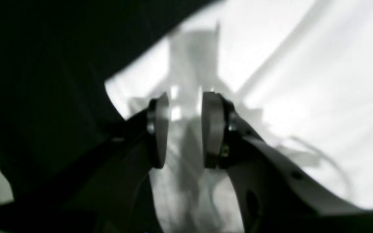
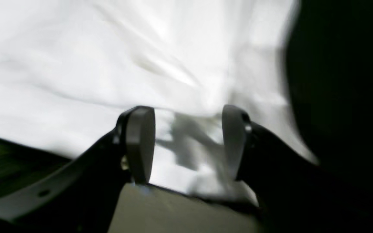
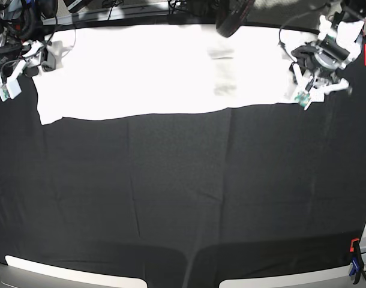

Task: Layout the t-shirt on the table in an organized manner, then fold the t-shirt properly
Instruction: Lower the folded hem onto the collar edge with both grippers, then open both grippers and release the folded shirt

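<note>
**White shirt stretched along the far edge of the black tabletop**

Black cloth fills the lower two thirds of the base view: the tabletop [image 3: 183, 198], faintly creased, with a red and blue clip [image 3: 354, 259] at its lower right edge. No container shows in any view.

Across the upper part of that view lies the t-shirt [image 3: 141, 72], a long white band running from the upper left to the upper right of the frame, plain side up, with no print visible. Its lower edge is fairly straight; a faint grey shadow falls across its middle.

At the upper right of the base view sits the left gripper [image 3: 307, 95], at the shirt's right end. In the left wrist view its two grey fingers [image 1: 159, 129] stand a little apart, and white cloth lies below them with the gripper's shadow on it; the left gripper [image 1: 181, 129] is partly open above the t-shirt [image 1: 303, 81] and holds nothing. Dark tabletop [image 1: 44, 81] fills the left of that frame.

At the upper left of the base view is the right gripper [image 3: 27, 57], at the shirt's left end. In the right wrist view its fingers [image 2: 139, 142] are spread wide, and the right gripper [image 2: 188, 142] hangs over the shirt's edge with cloth visible in the gap, not pinched. White t-shirt [image 2: 108, 48] fills the upper part of that frame, the tabletop [image 2: 342, 97] the right side.
</note>
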